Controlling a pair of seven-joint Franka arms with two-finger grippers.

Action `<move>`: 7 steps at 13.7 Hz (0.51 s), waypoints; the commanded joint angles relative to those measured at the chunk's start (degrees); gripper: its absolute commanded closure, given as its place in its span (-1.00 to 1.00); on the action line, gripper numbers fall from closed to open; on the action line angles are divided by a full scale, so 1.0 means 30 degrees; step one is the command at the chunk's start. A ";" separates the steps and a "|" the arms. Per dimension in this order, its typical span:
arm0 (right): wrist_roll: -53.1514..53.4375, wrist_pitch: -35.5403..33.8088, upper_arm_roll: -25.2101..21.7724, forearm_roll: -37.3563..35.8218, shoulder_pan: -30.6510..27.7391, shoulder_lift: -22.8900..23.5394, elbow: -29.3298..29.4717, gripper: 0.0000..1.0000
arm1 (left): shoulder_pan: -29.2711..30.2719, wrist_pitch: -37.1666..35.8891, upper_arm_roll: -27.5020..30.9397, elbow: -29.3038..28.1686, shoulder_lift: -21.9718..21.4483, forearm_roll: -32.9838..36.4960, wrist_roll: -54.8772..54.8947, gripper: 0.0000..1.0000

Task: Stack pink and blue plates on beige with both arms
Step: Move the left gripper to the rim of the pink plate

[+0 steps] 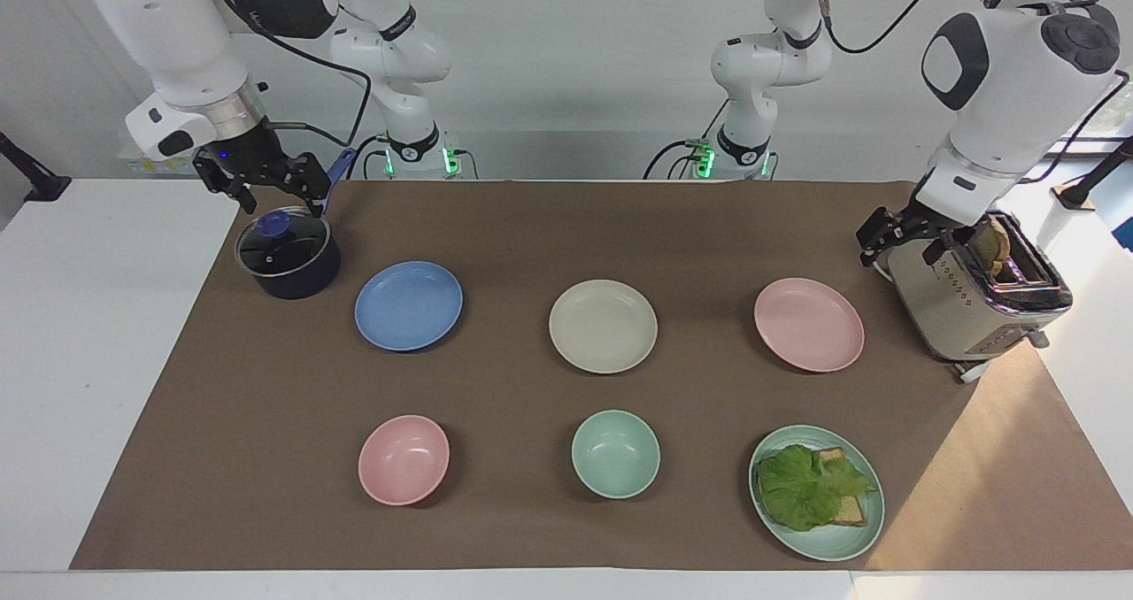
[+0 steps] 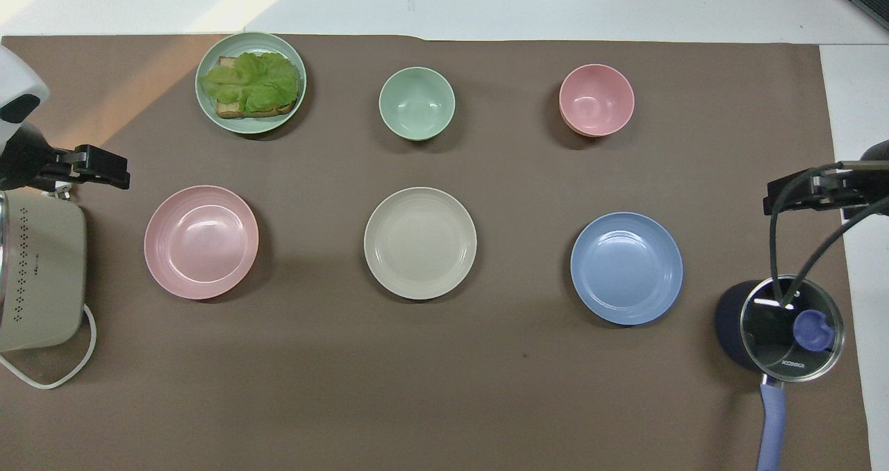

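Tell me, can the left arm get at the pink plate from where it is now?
Probably yes. The left end effector hangs open beside the toaster, and the pink plate lies bare just next to it with nothing on it or between them.

I see glossy plates, pink (image 1: 808, 324), blue (image 1: 408, 305) and beige (image 1: 603, 326), on a smooth brown paper-like mat (image 1: 531, 228); shiny metal toaster (image 1: 974, 303), glass pot lid (image 1: 281, 243)
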 commanded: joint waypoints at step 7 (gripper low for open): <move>0.0156 0.0417 0.0040 -0.0190 -0.0209 0.0022 -0.0097 -1.00 | 0.0723 0.4971 -0.0137 -0.4777 0.0484 0.0243 -0.0011 -1.00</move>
